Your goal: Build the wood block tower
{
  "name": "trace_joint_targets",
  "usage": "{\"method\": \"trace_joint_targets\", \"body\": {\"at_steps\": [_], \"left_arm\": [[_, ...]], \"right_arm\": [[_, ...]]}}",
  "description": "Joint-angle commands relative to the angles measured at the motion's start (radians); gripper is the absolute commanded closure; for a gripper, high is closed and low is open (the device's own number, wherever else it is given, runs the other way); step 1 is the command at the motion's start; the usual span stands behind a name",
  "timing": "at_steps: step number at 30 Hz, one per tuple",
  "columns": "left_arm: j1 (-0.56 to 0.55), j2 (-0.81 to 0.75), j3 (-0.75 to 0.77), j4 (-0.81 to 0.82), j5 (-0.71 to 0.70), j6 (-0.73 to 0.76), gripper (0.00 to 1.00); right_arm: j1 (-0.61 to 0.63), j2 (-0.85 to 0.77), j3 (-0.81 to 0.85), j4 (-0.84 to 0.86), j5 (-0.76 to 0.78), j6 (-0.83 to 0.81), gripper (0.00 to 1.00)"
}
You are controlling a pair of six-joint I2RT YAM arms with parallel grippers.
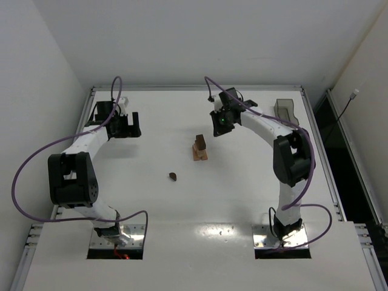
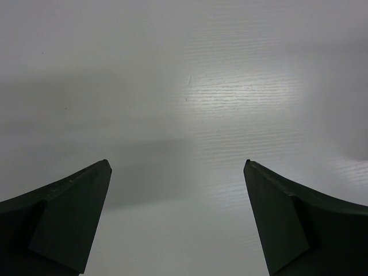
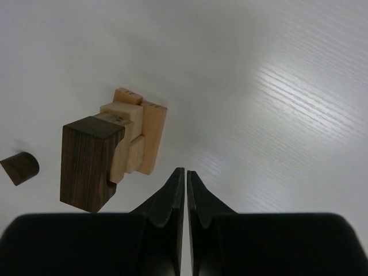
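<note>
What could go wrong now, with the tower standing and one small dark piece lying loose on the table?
1. The shut right end effector hangs close beside the tower; a sideways swing could knock it over.
2. The dark brown block on top seems to overhang the tan blocks, so a touch may tip it.
3. The loose dark piece looks rounded and might roll when gripped.

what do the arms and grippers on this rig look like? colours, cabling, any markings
The two arms match. The left arm and right arm have white links with bulky black joint housings. A purple cable loops loosely off each arm. The left gripper and right gripper have matte black wedge-shaped fingers tapering to thin tips. A green light glows at the right wrist. No markings are legible.
</note>
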State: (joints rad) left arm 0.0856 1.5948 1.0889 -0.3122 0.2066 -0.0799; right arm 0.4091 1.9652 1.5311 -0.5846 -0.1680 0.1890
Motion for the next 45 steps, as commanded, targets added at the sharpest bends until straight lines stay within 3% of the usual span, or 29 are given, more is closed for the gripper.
{"method": "trace_joint_targets", "body": {"at_steps": [1, 7, 18, 25, 34, 39, 45], "left_arm": [[-0.004, -0.016, 0.016, 0.028, 0.020, -0.006, 0.00], [-0.004, -0.016, 0.016, 0.028, 0.020, -0.006, 0.00], [-0.004, -0.016, 0.016, 0.028, 0.020, -0.006, 0.00], [-0.004, -0.016, 0.016, 0.028, 0.020, -0.006, 0.00], [-0.004, -0.007, 0.025, 0.028, 0.020, -0.006, 0.00], [-0.004, 0.002, 0.025, 0.028, 0.020, -0.006, 0.00], [-0.004, 0.002, 0.025, 0.028, 0.020, -0.006, 0.00]], "right_arm": [[0.019, 0.017, 0.052, 0.006, -0.063, 0.015, 0.96], [0.060, 0.040, 0.084, -0.012, -0.064, 0.006, 0.84], [0.079, 0.070, 0.113, -0.032, -0.044, 0.006, 0.76], [0.079, 0.070, 0.104, -0.032, -0.030, 0.006, 0.76], [0.069, -0.032, -0.018, -0.023, 0.036, 0.015, 1.00], [0.088, -0.042, -0.043, -0.023, 0.010, 0.004, 1.00], [0.097, -0.051, -0.034, -0.023, -0.011, 0.004, 0.88]]}}
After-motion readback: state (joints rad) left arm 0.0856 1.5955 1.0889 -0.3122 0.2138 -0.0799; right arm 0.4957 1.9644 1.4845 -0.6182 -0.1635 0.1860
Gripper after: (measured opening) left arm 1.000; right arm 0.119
